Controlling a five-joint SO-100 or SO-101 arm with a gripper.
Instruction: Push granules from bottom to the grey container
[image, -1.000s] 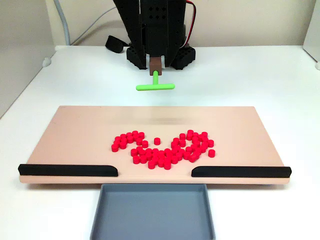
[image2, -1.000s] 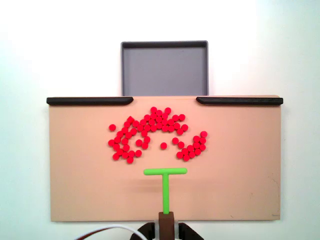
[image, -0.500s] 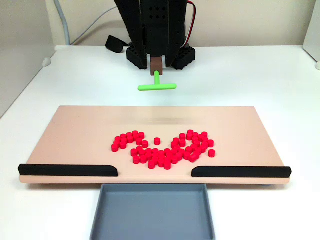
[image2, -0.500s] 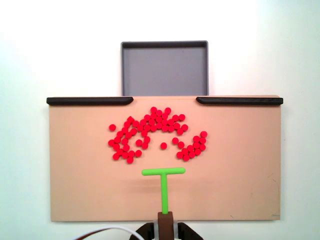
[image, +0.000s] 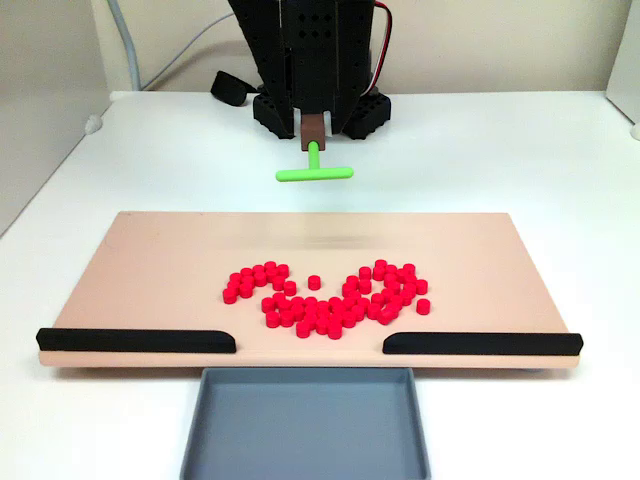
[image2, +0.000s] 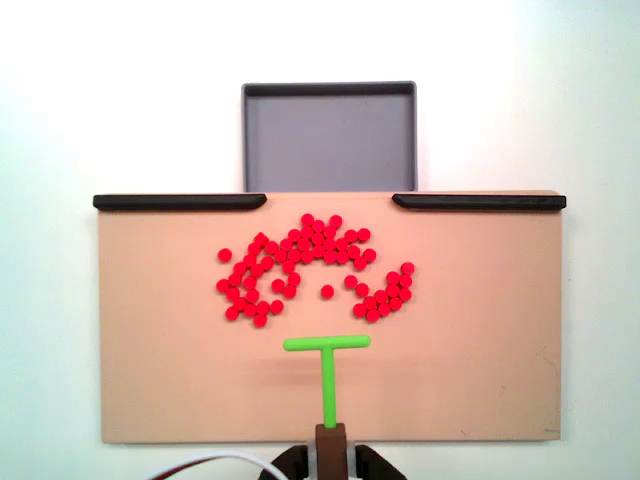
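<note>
Can't tell how the jaws stand; the gripper (image2: 331, 448) has a brown block carrying the green pusher (image2: 327, 345), raised off the board (image2: 480, 350) near its arm-side edge. Risk: the bar is narrower than the pile, so the side lobes could slip past and jam against the black strips (image2: 180, 201). Granules (image2: 310, 265) form an arch mid-board, just short of the gap; the grey tray (image2: 329, 140) beyond sits empty.

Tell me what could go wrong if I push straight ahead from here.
The pusher bar is narrower than the granules, so the side lobes may be missed or spread outward. Any that drift sideways may stop against the black strips instead of passing through the gap to the container.
</note>
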